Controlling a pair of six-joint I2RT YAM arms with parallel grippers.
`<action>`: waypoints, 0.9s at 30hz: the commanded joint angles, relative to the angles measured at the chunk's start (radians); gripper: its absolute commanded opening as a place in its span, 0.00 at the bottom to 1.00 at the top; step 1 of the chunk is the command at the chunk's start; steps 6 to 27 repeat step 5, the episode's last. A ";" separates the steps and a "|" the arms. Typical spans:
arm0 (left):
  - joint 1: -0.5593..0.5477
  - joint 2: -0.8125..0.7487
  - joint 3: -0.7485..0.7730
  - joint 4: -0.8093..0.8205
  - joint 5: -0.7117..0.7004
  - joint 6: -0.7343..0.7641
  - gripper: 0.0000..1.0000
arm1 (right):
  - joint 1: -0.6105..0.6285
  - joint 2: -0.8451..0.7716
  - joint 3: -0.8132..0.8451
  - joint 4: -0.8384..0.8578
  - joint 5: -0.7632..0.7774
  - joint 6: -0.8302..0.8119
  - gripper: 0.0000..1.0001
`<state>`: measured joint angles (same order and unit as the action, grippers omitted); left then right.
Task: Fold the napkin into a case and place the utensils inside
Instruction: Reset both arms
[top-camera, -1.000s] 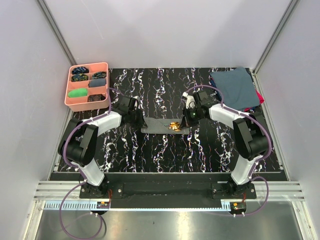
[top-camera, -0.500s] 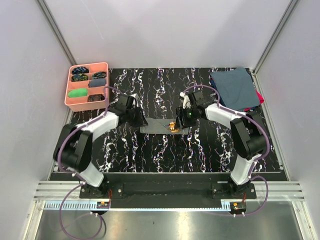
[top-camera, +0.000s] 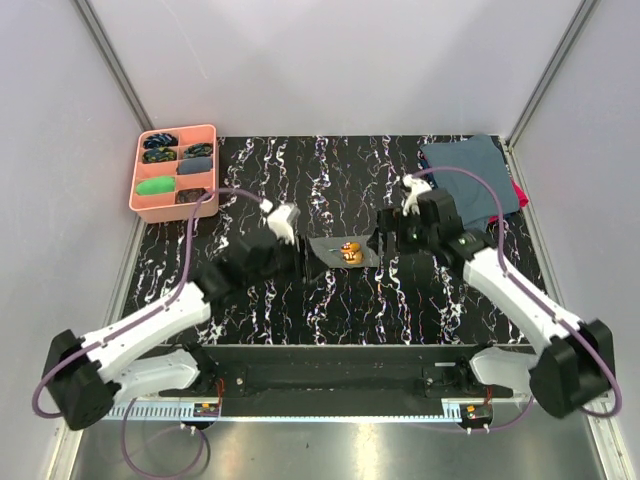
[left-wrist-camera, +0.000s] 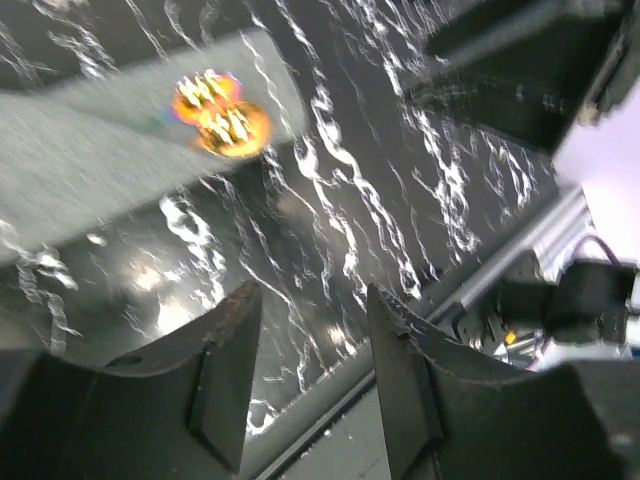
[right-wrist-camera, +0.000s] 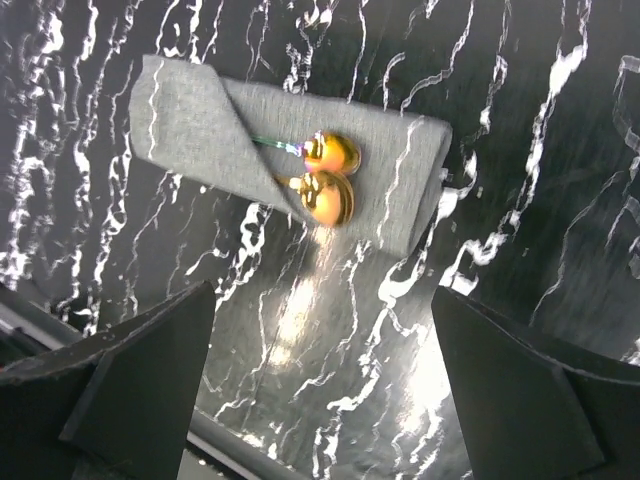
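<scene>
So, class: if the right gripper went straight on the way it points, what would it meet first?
Probably the folded grey case, near the gold utensil heads, or the marbled table just short of it; depth is unclear.

There is one grey napkin (right-wrist-camera: 395, 165), folded into a single narrow case, and two gold utensils (right-wrist-camera: 325, 197) show at its flap, their round heads side by side. Elsewhere on the table stand one pink tray (top-camera: 134, 180) and one dark blue-teal cloth (top-camera: 465, 172) with one red edge (top-camera: 519, 195) beneath it. Two robot arms reach in, left (top-camera: 150, 325) and right (top-camera: 520, 295).
</scene>
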<state>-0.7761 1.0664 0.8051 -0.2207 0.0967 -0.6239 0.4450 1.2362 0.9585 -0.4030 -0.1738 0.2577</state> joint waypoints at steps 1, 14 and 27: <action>-0.095 -0.089 -0.154 0.151 -0.135 -0.085 0.51 | 0.004 -0.095 -0.171 0.160 0.011 0.147 1.00; -0.158 -0.179 -0.211 0.219 -0.157 -0.077 0.59 | 0.006 -0.177 -0.247 0.242 0.000 0.215 1.00; -0.158 -0.179 -0.211 0.219 -0.157 -0.077 0.59 | 0.006 -0.177 -0.247 0.242 0.000 0.215 1.00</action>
